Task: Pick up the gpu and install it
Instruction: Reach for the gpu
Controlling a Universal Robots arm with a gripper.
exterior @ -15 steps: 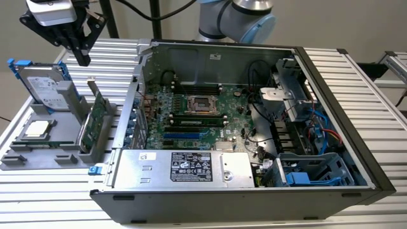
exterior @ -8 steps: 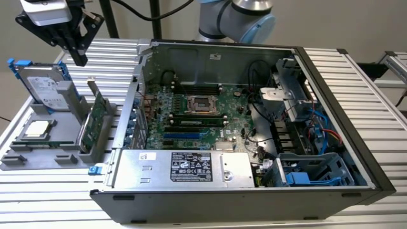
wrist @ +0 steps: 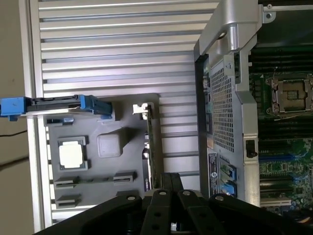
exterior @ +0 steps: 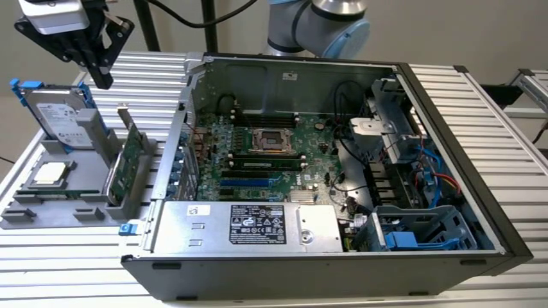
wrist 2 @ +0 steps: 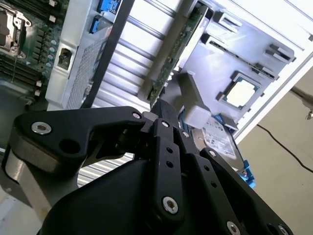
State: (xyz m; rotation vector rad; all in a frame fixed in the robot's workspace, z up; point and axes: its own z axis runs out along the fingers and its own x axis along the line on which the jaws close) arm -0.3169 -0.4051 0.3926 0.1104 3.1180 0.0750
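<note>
gpu (exterior: pixel 130 164) upright in tray (exterior: pixel 50 215); closed end effector (exterior: pixel 102 79) apart.

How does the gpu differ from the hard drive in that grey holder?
The gpu is a thin green circuit card; the hard drive is a thicker, blue-framed silver box. The gpu stands nearer the computer case; the hard drive farther. Both stand on edge in the grey holder.

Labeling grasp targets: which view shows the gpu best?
The exterior view: the gpu stands on edge in the gray holder beside the open case, with its green face showing. In the first wrist view the gpu is edge-on, a thin strip; likewise in the second wrist view.
</note>
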